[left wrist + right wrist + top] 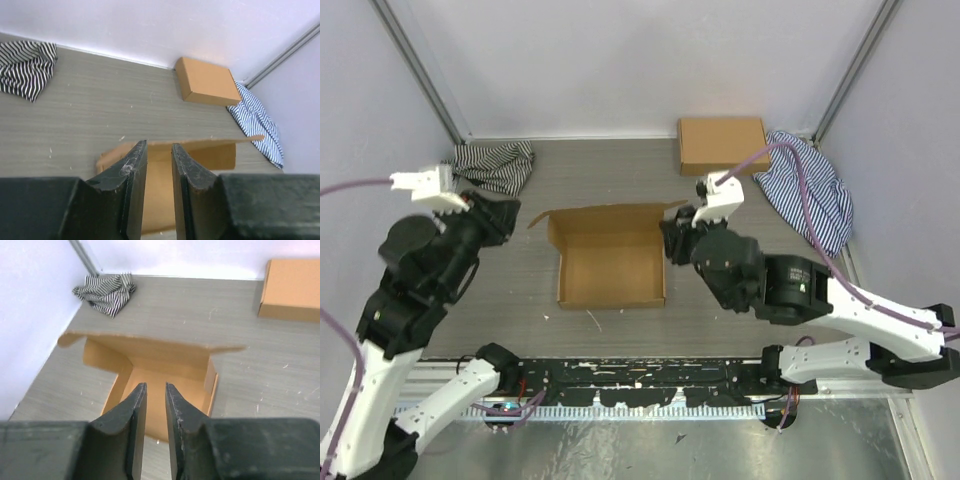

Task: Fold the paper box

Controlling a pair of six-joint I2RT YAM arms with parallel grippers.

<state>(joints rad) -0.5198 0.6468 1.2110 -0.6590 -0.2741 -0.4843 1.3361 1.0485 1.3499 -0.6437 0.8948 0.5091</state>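
The paper box (610, 270), a plain brown cardboard die-cut mailer, lies in the middle of the grey wood-grain table (610, 175) as a shallow open tray with its bare floor facing up. Its left and right walls stand upright. Along its far side a wide flap rises, with pointed ears jutting out past both far corners (in the right wrist view this flap leans a little rather than standing square).

The left gripper (158, 150), with black fingers on a white and black arm, hangs high in the air, well above the paper box and its flap's ear. It does not touch the cardboard. Its jaws stand a narrow slit apart with nothing between them, and the box's floor shows through the gap.

The right gripper (155, 390) hangs at the opposite side, high above the paper box's right side. It does not touch the cardboard either. Its jaws are likewise parted by a thin gap and hold nothing.

Beyond the paper box's far-right corner, well apart from it, a closed flat brown cardboard box (722, 145) rests against the back wall. A crumpled blue-and-white striped cloth (815, 190) lies further right of the paper box. A bunched black-and-white striped cloth (495, 165) lies beyond its far-left corner.
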